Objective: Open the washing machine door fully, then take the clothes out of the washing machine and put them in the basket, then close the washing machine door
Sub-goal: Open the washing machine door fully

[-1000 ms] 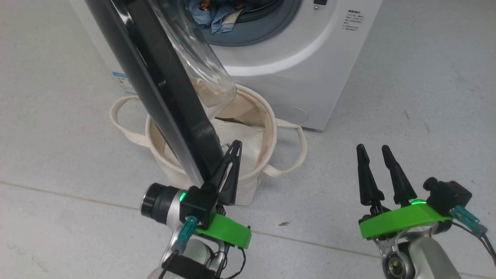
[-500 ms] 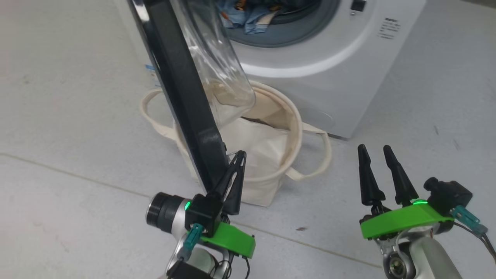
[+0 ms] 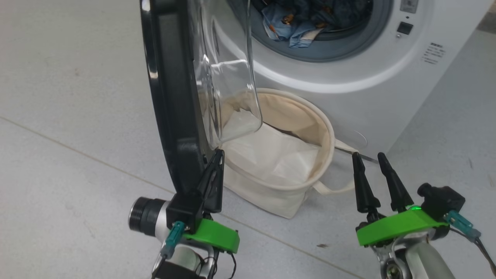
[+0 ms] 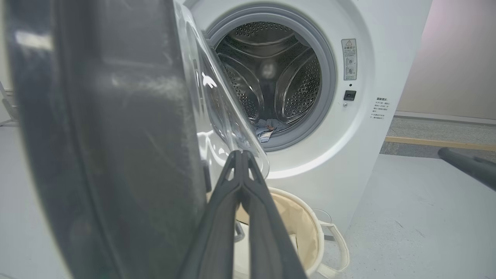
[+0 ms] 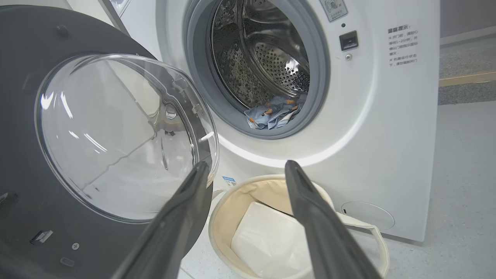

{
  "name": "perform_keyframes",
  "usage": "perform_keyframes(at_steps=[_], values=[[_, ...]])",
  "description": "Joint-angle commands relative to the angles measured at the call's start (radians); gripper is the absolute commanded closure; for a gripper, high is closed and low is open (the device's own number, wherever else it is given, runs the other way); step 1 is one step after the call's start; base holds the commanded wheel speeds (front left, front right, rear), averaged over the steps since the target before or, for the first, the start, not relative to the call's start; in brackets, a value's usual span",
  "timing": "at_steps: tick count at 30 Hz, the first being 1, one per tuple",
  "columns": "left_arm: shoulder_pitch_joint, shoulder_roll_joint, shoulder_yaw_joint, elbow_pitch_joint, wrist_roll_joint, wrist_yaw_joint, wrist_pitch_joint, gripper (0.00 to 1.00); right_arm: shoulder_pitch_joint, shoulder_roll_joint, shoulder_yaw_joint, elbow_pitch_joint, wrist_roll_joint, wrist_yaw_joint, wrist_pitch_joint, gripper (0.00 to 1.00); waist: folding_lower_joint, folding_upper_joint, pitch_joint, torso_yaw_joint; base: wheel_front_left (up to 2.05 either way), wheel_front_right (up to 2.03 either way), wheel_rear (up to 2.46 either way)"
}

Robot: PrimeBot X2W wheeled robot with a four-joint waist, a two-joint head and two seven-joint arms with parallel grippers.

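Pressed together with nothing between them, the jaws of the left gripper (image 3: 219, 152) point up along the inner face of the washing machine door (image 3: 170, 97). They sit at the lower edge of its wide glossy black rim, just below the bulging clear glass bowl (image 3: 228, 77). Whether the fingers actually touch the rim cannot be told. That large round door stands swung out from the opening, seen edge-on in the head view.

Under the glass bowl, on the pale grey floor (image 3: 77, 116), stands the round cream canvas basket (image 3: 327, 143) with looped strap handles. It is close against the machine's front, and a plain white folded sheet (image 3: 271, 155) lies inside it.

Behind it rises the white front-loading washing machine (image 3: 348, 97), with its grey rubber gasket (image 3: 341, 54) and perforated steel drum (image 5: 271, 50) exposed. The clothes (image 3: 294, 27), light blue fabric with orange-brown prints, lie heaped at the drum's bottom and spill onto the gasket's lower lip.

Furthest right, the right gripper (image 3: 367, 155) hovers above the floor near the basket. Its jaws are parted by a clear gap and hold nothing, with the fingers aimed toward the machine.
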Motion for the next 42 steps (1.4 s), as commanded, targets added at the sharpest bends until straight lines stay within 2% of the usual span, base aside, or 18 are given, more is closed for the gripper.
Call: perform_keyframes(at_steps=[1, 8, 14, 20, 24, 33, 36, 42], values=[[-0.005, 0.016, 0.049, -0.034, 0.005, 0.003, -0.004, 1.0, 0.004, 0.002, 0.025, -0.023, -0.008, 0.0, -0.012, 0.0, 0.0, -0.0001, -0.012, 0.02, 0.0, 0.0, 0.0], [0.009, 0.056, 0.15, -0.052, -0.038, 0.013, -0.004, 1.0, 0.013, 0.002, 0.038, -0.02, -0.003, 0.0, -0.012, 0.0, 0.0, -0.0001, -0.026, 0.048, 0.0, 0.0, 0.0], [-0.007, 0.11, 0.225, -0.034, -0.072, 0.001, -0.004, 1.0, 0.015, 0.002, 0.044, -0.026, 0.001, 0.0, -0.012, 0.0, 0.0, -0.0001, -0.016, 0.052, 0.0, 0.0, 0.0], [-0.064, 0.169, 0.31, -0.01, -0.116, -0.005, -0.003, 1.0, -0.008, 0.002, 0.046, -0.037, -0.019, 0.0, -0.012, 0.0, 0.0, -0.0001, 0.037, 0.041, 0.0, 0.0, 0.0], [-0.107, 0.184, 0.401, 0.018, -0.212, -0.028, 0.0, 1.0, -0.023, 0.002, 0.031, -0.042, -0.04, 0.0, -0.012, 0.0, 0.0, -0.0001, 0.079, 0.032, 0.0, 0.0, 0.0], [-0.186, 0.261, 0.57, 0.101, -0.282, -0.027, -0.003, 1.0, -0.047, -0.027, -0.026, -0.062, -0.083, 0.0, -0.012, 0.0, 0.0, -0.0001, 0.173, 0.01, 0.0, 0.0, 0.0], [-0.199, 0.273, 0.623, 0.1, -0.284, -0.035, -0.004, 1.0, -0.059, -0.036, -0.036, -0.086, -0.086, 0.0, -0.012, 0.0, 0.0, -0.0001, 0.202, 0.002, 0.0, 0.0, 0.0], [-0.211, 0.254, 0.682, 0.1, -0.252, -0.058, -0.004, 1.0, -0.059, -0.048, -0.043, -0.101, -0.088, 0.0, -0.012, 0.0, 0.0, -0.0001, 0.221, -0.001, 0.0, 0.0, 0.0]])
